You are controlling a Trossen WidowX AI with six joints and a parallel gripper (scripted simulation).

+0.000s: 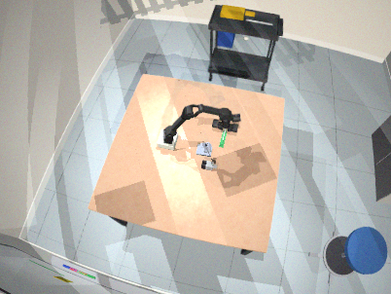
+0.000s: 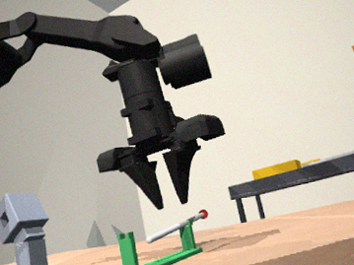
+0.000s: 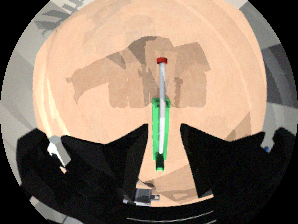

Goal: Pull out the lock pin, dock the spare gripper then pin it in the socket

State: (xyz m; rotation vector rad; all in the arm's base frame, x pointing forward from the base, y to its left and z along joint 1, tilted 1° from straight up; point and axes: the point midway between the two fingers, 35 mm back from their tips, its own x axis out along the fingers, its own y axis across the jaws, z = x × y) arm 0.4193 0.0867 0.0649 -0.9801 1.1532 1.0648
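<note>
The lock pin [image 2: 172, 229] [image 3: 162, 85], a pale rod with a red head, lies tilted on the green rack [image 1: 222, 141] [image 2: 163, 263] [image 3: 155, 135]. Its head sticks out past the far post and is the higher end; its plain end stops just short of the other post. My gripper [image 2: 173, 206] [image 3: 164, 127] is partly open and empty, above the pin, one finger on each side of it in the wrist view. The blue-grey mount [image 1: 203, 150] [image 2: 27, 214] stands beside the rack with no pin visible in it. The spare gripper [image 1: 210, 165] lies on the table near the mount.
The arm's white base [image 1: 166, 142] is on the table's left part. The mount and spare gripper are between the rack and the table's front. A dark cart [image 1: 243, 26] [image 2: 309, 176] with a yellow box [image 1: 232, 13] [image 2: 276, 169] stands behind the table.
</note>
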